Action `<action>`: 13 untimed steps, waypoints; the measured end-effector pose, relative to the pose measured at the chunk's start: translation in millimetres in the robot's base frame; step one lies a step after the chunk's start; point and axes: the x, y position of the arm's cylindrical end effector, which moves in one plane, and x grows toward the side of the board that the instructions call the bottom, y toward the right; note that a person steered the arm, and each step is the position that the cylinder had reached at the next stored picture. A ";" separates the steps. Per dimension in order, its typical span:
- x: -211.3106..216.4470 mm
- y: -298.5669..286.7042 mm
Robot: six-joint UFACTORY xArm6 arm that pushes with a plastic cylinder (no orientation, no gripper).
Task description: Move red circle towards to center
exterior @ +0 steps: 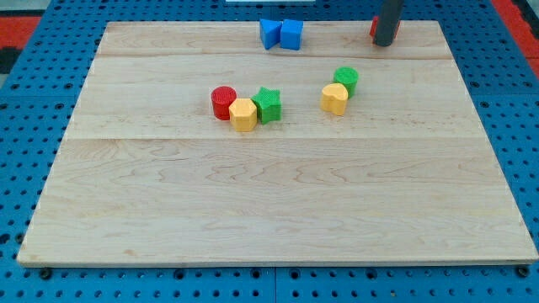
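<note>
The red circle sits on the wooden board, left of the board's middle and toward the view's top. It touches a yellow block, which touches a green star. My tip is at the view's top right, far from the red circle. It stands right beside another red block, which it mostly hides.
A green round block and a yellow heart-shaped block touch each other right of the middle. Two blue blocks sit together at the top edge. A blue pegboard surrounds the board.
</note>
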 end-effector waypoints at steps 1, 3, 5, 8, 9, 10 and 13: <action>36.0 -3.3; 38.2 -119.6; 48.9 -262.7; 161.3 -335.3; 170.9 -319.0; 170.8 -292.3; 107.4 -228.4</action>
